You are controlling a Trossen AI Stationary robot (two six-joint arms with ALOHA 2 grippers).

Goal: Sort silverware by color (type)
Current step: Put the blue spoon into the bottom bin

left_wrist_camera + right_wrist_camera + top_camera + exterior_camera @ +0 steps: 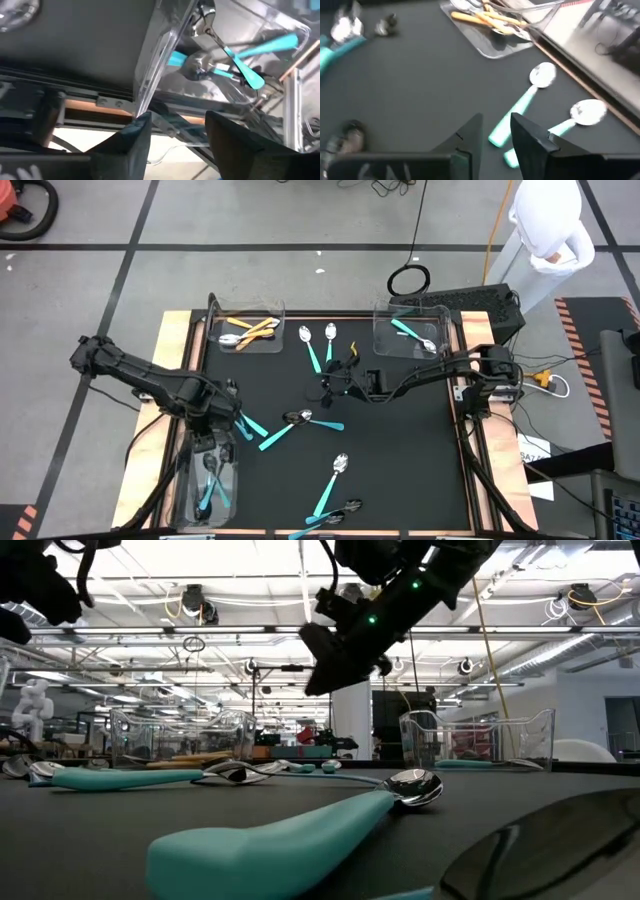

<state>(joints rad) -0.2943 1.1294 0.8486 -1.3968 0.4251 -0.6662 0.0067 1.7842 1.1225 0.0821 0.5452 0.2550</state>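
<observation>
Teal-handled spoons lie loose on the black mat: two silver-headed ones [310,348] [329,340] toward the far side, which the right wrist view also shows [542,75] [587,110], a few mid-table [300,420], and more near the near edge [330,485]. Orange-handled spoons [250,330] lie in the far-left bin. My left gripper [215,425] [177,142] hovers open at the far end of the near-left bin [205,480], which holds teal spoons [245,70]. My right gripper [335,385] [495,137] hangs open above the mat's middle, well clear of the table in the low view [340,650].
A clear bin at the far right [410,330] holds a teal spoon. Raised wooden rails [180,350] frame the mat. A large teal spoon [290,835] lies close to the low camera. A white object stands beyond the far-right corner.
</observation>
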